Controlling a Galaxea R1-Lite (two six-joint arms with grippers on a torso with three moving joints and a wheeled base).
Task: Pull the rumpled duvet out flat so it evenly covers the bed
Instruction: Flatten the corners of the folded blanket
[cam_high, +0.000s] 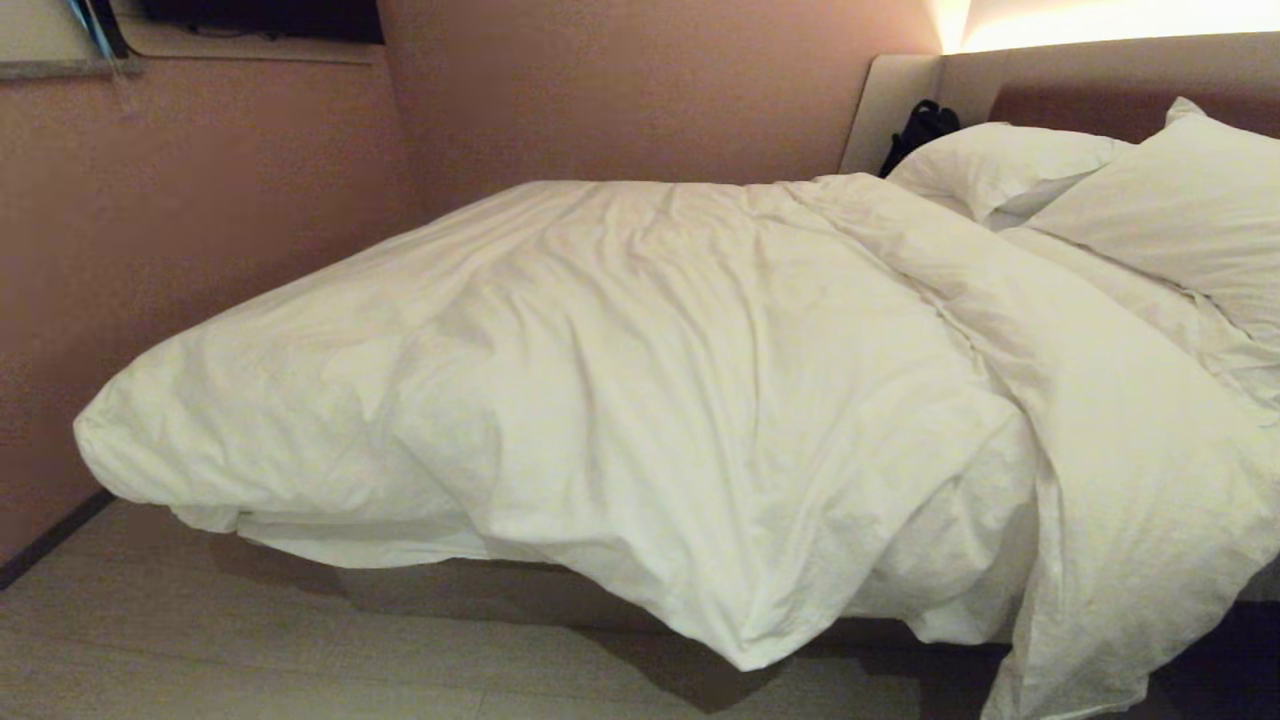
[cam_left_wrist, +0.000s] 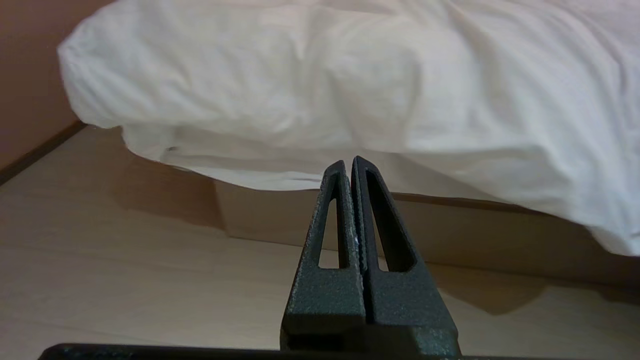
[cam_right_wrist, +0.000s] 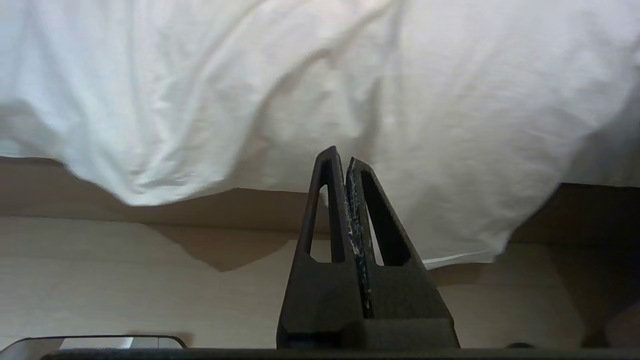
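Facing the bed (cam_high: 480, 590): duvet (cam_high: 640, 380) bunched across it, near edge drooping floorward; left gripper (cam_left_wrist: 348, 162) and right gripper (cam_right_wrist: 341, 154), fingers pressed together, hang low before that edge, right nearer the droop

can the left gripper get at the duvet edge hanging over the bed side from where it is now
Probably yes. The left gripper, shut, points at the duvet overhang with only bare floor between; it must open first.

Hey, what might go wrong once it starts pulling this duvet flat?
The duvet already overhangs the near side of the bed, almost to the floor; pulling toward the robot may drag it off. Tugging near the headboard could shift the pillows. Both grippers are shut and must open first.
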